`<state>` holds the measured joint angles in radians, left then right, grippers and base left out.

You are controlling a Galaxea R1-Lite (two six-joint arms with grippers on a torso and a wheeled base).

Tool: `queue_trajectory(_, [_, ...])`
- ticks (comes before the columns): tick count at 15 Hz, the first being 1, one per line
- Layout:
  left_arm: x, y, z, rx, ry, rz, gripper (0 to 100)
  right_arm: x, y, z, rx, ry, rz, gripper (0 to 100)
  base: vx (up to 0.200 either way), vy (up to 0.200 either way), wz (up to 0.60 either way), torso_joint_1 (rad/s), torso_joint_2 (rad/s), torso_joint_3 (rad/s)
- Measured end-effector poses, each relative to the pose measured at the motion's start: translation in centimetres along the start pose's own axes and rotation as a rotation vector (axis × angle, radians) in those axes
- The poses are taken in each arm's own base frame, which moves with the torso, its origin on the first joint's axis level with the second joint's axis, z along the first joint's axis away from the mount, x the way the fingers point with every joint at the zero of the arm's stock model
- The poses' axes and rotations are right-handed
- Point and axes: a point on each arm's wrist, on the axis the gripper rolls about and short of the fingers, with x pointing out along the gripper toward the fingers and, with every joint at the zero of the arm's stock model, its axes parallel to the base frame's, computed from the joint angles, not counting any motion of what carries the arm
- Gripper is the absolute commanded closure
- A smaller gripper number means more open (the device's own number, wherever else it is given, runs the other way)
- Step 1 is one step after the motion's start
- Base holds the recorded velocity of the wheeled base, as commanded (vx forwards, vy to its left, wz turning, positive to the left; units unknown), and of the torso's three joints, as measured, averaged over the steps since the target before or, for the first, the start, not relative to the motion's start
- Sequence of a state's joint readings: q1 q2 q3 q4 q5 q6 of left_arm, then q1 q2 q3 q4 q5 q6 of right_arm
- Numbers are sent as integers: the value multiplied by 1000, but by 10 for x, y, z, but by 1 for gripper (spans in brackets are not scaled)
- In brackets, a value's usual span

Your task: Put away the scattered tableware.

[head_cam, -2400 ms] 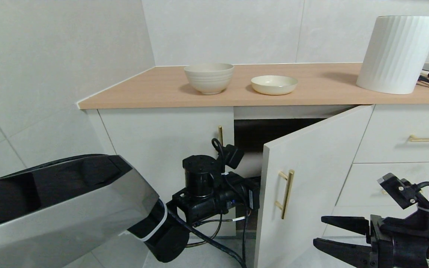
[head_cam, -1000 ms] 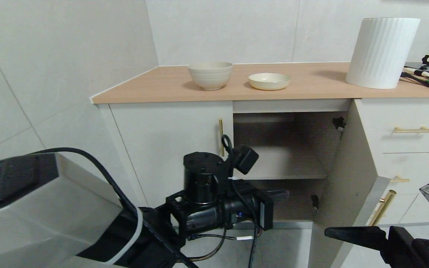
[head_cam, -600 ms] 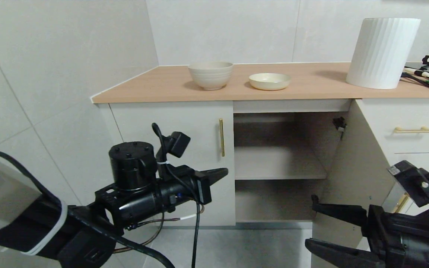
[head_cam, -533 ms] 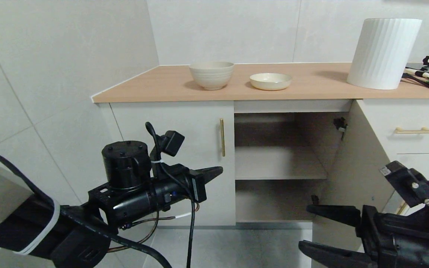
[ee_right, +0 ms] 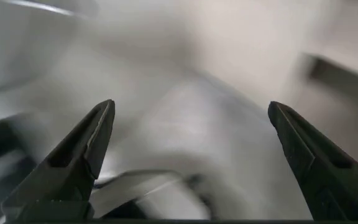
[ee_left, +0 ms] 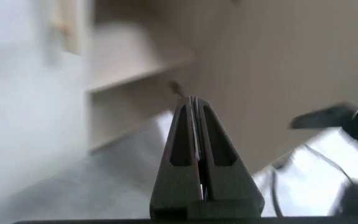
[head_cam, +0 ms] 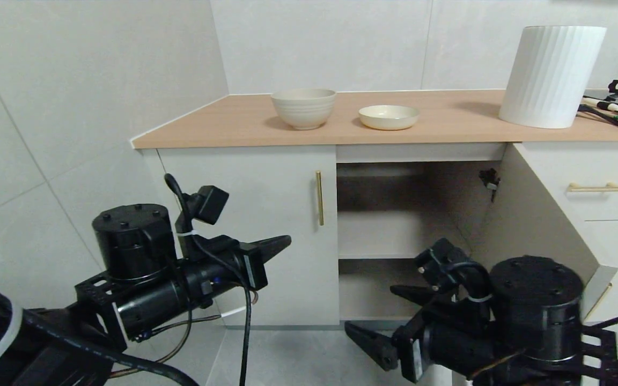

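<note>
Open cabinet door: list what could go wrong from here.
The open white cabinet door stands beside the right arm, whose open jaws hang low in front; raising it could knock the door. The ribbed beige bowl and shallow cream dish sit on the wooden countertop; the left jaws are shut and might shove them.

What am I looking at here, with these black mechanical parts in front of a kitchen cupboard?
This is a two-armed robot on wheels. The wide picture comes from a camera on its head. The other two come from cameras on each wrist, looking along that arm's claw. The left claw is shut and the right claw is open; neither holds anything. Both hang low in front of a cupboard whose door stands open, showing a shelf. On the wooden counter sit a bowl, a shallow dish and a tall white ribbed container.
</note>
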<state>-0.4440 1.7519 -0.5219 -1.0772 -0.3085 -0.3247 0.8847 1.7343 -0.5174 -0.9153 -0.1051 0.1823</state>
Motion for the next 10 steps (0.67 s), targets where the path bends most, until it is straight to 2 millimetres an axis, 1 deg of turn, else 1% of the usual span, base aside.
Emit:
queue_trajectory(1, [-10, 5, 5, -2, -20, 30, 100, 10, -2, -5, -11, 11, -109, 0, 0, 0, 0, 0, 0, 0])
queue_trajectory(2, [-20, 11, 9, -8, -29, 63, 100, 13, -7, -9, -14, 29, -159, 0, 0, 0, 0, 0, 0, 0])
queue_trajectory(3, [-28, 15, 11, -16, -26, 92, 100, 11, -13, -16, -16, 56, -193, 0, 0, 0, 0, 0, 0, 0])
queue_trajectory(5, [-41, 18, 18, -17, -51, 122, 100, -3, -24, -28, -20, 102, -257, 0, 0, 0, 0, 0, 0, 0])
queue_trajectory(7, [-47, 16, 23, -10, -75, 125, 100, -22, -32, -37, -31, 155, -341, 0, 0, 0, 0, 0, 0, 0])
queue_trajectory(10, [-52, 15, 27, -1, -93, 127, 100, -49, -37, -41, -43, 218, -393, 0, 0, 0, 0, 0, 0, 0])
